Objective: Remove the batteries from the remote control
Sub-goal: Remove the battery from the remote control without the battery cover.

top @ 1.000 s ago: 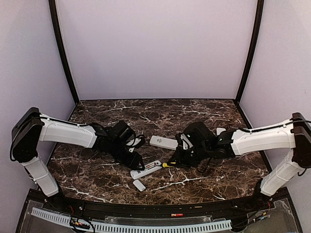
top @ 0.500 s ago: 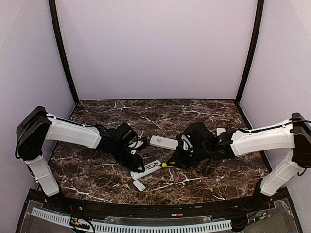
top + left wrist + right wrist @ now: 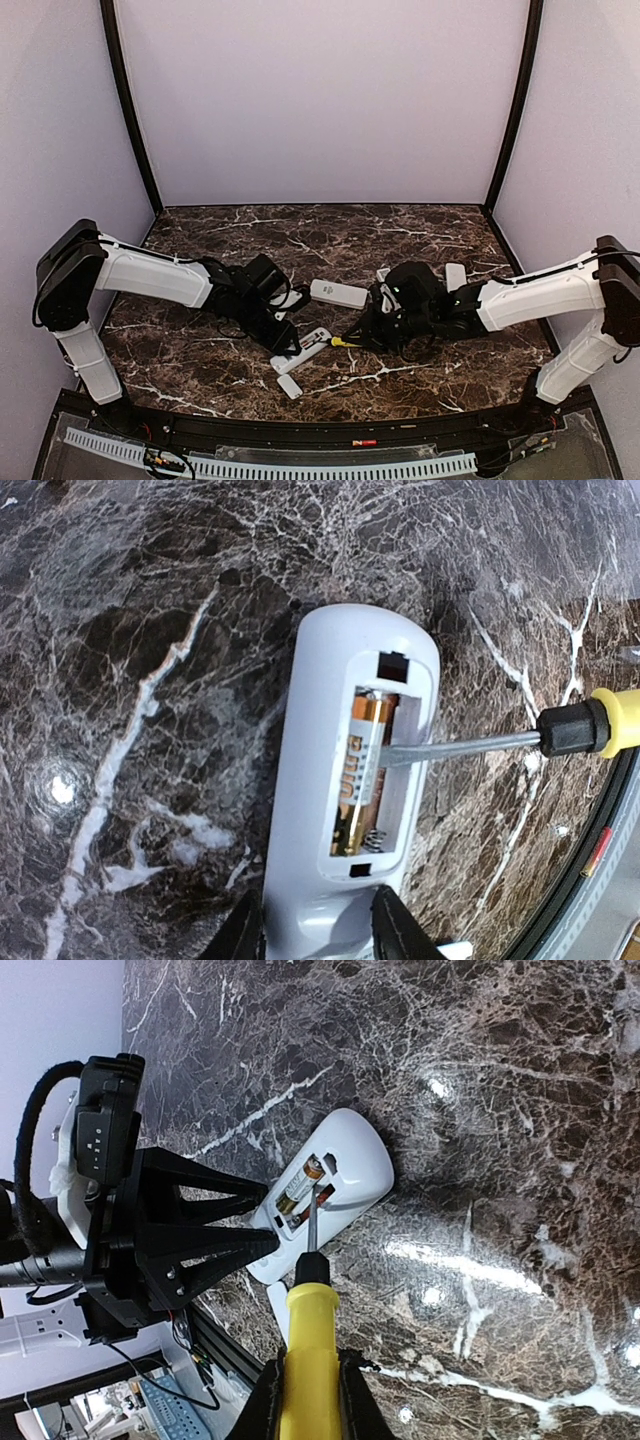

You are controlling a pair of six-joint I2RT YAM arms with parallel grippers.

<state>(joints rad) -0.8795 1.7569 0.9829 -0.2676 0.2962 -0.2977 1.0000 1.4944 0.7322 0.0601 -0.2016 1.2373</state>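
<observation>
The left gripper (image 3: 320,935) is pinching the opened white remote (image 3: 320,810) while the right gripper (image 3: 303,1400) is squeezing the yellow screwdriver (image 3: 310,1310), poking its tip at one orange battery (image 3: 362,770) sitting inside, not out yet

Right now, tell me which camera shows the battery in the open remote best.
Left wrist: the orange battery lies large in the open bay of the remote, screwdriver tip beside it. Right wrist shows it small, past the screwdriver shaft. Top external shows the battery only as a tiny shape in the remote.
</observation>
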